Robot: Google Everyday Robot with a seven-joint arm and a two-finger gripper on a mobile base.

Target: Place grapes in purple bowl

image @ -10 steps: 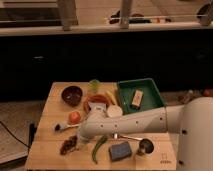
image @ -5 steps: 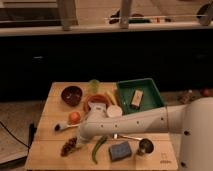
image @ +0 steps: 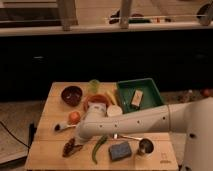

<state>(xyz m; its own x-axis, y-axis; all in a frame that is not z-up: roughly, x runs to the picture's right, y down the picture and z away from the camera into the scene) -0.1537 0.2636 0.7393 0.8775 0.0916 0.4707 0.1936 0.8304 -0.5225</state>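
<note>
The grapes [image: 71, 147], a small dark reddish-purple bunch, lie near the front left corner of the wooden table [image: 50, 107]. The purple bowl [image: 71, 94] stands at the back left, apart from the grapes. My white arm reaches from the right across the table. My gripper [image: 78, 138] is at the arm's left end, just above and to the right of the grapes. A green chilli [image: 98, 148] lies right of the grapes.
An orange fruit [image: 74, 117] and a small spoon-like item [image: 60, 127] lie between grapes and purple bowl. An orange bowl [image: 96, 101], a green cup [image: 94, 86] and a green tray [image: 150, 90] stand behind the arm. A blue sponge [image: 120, 150] and metal cup [image: 145, 147] sit in front.
The arm's end with the gripper has risen slightly. The grapes have shifted slightly right and turned; the other objects on the table have not moved.
</note>
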